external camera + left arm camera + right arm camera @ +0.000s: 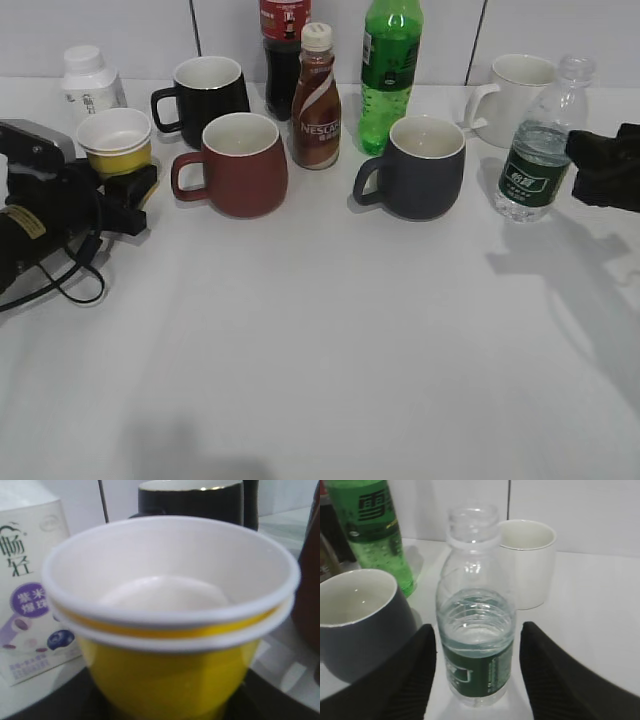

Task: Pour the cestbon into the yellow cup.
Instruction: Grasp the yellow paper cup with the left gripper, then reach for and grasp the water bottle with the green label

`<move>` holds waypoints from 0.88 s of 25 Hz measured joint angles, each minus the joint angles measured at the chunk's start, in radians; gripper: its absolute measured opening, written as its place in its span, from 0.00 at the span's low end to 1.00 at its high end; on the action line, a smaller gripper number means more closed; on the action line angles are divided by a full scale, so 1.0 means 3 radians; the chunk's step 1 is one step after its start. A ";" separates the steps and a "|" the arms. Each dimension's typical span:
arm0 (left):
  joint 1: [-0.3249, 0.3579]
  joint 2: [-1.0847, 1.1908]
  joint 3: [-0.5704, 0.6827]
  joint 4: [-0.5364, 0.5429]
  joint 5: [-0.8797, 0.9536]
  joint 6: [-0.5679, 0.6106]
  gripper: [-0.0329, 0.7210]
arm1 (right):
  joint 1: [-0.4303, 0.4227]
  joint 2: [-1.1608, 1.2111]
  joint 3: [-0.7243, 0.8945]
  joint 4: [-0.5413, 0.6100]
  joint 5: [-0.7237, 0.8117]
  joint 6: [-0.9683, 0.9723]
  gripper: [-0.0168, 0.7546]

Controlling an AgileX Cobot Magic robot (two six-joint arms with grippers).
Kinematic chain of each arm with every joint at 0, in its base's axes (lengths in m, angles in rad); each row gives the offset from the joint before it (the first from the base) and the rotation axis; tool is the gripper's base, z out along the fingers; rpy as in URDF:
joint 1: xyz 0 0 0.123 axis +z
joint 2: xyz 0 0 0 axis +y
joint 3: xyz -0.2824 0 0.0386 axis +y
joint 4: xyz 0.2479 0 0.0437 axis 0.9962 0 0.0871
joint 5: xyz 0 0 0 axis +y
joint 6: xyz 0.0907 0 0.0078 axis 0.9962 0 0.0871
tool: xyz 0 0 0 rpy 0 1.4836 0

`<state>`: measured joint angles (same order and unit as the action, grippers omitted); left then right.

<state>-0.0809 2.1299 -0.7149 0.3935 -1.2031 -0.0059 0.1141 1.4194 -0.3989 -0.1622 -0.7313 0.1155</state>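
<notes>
The yellow cup (115, 142), a paper cup with a white rim and white inside, stands at the far left and fills the left wrist view (170, 670). It looks empty. My left gripper (135, 195) has its dark jaws against both sides of the cup's base (165, 705), shut on it. The cestbon (535, 160), a capless clear bottle with a dark green label, stands upright at the right and is about half full (476, 645). My right gripper (577, 168) is open, with one finger on each side of the bottle (477, 630) and a gap on both sides.
A dark grey mug (420, 165) stands left of the cestbon and a white mug (520, 90) behind it. A red mug (240, 165), a black mug (210, 95), a Nescafe bottle (316, 100), a green soda bottle (390, 70), a cola bottle (283, 50) and a white yoghurt bottle (92, 80) stand along the back.
</notes>
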 joint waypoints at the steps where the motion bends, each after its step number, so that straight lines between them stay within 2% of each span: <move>1: 0.0000 -0.0014 0.0021 0.0000 0.0000 -0.0003 0.56 | 0.0000 0.0009 0.0000 -0.0047 0.0000 0.0000 0.55; 5: 0.0000 -0.0277 0.0246 -0.0003 0.0006 -0.0003 0.56 | 0.0000 0.0222 0.0000 -0.0191 -0.0069 -0.0003 0.57; 10: 0.0000 -0.0787 0.0612 -0.0003 -0.0004 -0.0151 0.56 | 0.0000 0.0707 0.0000 -0.0246 -0.0408 -0.0070 0.80; 12: 0.0000 -0.0962 0.0778 0.0003 -0.0008 -0.0201 0.57 | 0.0000 0.0870 0.0000 -0.0204 -0.0496 -0.0107 0.86; 16: 0.0000 -0.1244 0.1039 0.0173 -0.0012 -0.0273 0.58 | 0.0000 0.1074 0.0000 -0.0064 -0.0744 -0.0200 0.89; 22: 0.0000 -0.1333 0.1132 0.0746 -0.0019 -0.0585 0.58 | 0.0000 0.1376 -0.0161 -0.0034 -0.1009 -0.0234 0.89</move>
<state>-0.0809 1.7300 -0.3752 0.6172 -1.2088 -0.1813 0.1141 1.8322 -0.4472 -0.1724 -1.0341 0.0454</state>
